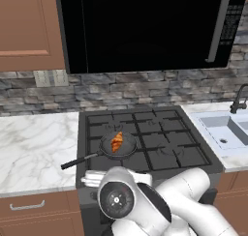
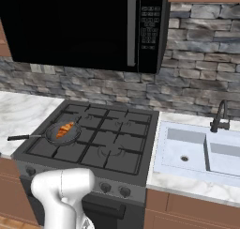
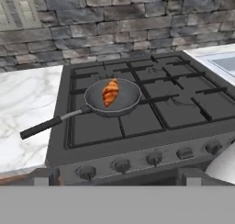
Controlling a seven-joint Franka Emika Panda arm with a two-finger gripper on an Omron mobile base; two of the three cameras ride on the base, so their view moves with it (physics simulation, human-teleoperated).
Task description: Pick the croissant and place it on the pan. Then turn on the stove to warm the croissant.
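While in pan (image 3: 114,99), croissant (image 3: 110,92) beyond open jaws.

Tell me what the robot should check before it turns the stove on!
1. Croissant lies in the pan: ok.
2. Pan sits on the stove's front left burner: ok.
3. Hand open and holding nothing: ok.
4. Row of front knobs in sight, just ahead of the hand: ok.
5. Which knob works the pan's burner: cannot tell.
6. Burner already lit: cannot tell, no flame shows.
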